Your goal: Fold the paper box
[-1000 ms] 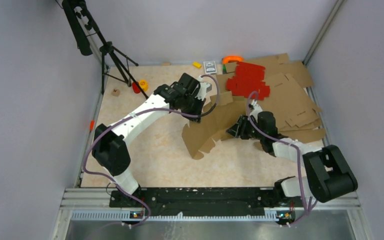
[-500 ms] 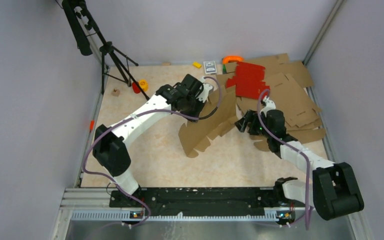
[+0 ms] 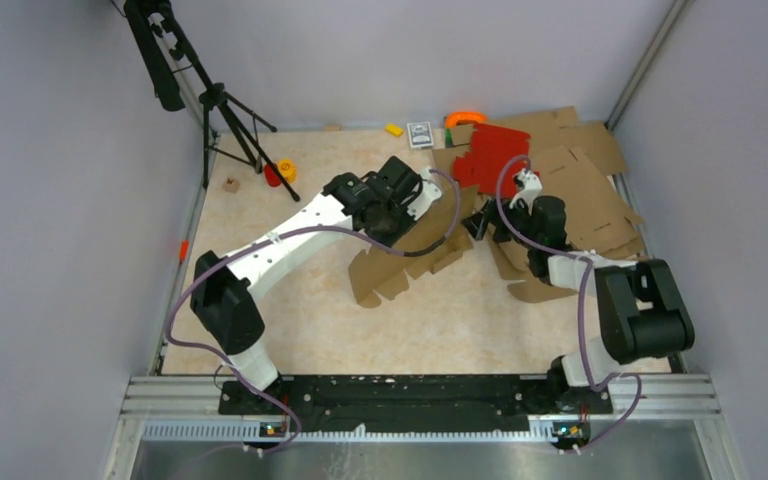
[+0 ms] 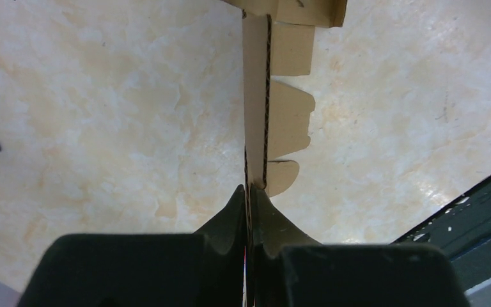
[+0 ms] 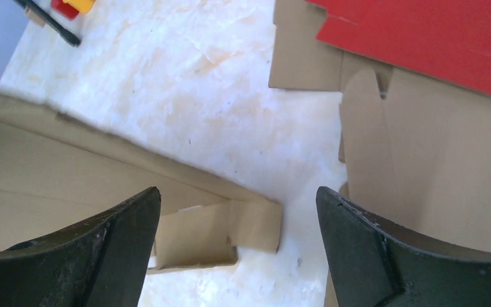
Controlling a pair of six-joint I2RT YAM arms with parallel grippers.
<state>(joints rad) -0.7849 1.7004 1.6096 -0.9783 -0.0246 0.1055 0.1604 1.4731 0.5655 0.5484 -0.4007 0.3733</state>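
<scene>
The paper box (image 3: 412,253) is a brown creased cardboard piece with notched flaps, tilted up off the table at mid-scene. My left gripper (image 3: 407,207) is shut on its upper edge; in the left wrist view the sheet (image 4: 256,115) runs edge-on between the closed fingers (image 4: 233,214). My right gripper (image 3: 476,222) is open and empty just right of the box. In the right wrist view a box flap (image 5: 220,233) lies between and beyond the spread fingertips (image 5: 131,217).
Flat brown cardboard sheets (image 3: 580,190) and red sheets (image 3: 490,155) lie stacked at the back right, also showing in the right wrist view (image 5: 422,45). A tripod (image 3: 225,110), small toys (image 3: 282,172) and a card pack (image 3: 420,133) sit at the back.
My left gripper turned the box a little, keeping it at about the same height. My right arm swung toward the back of the table, away from under the box.
</scene>
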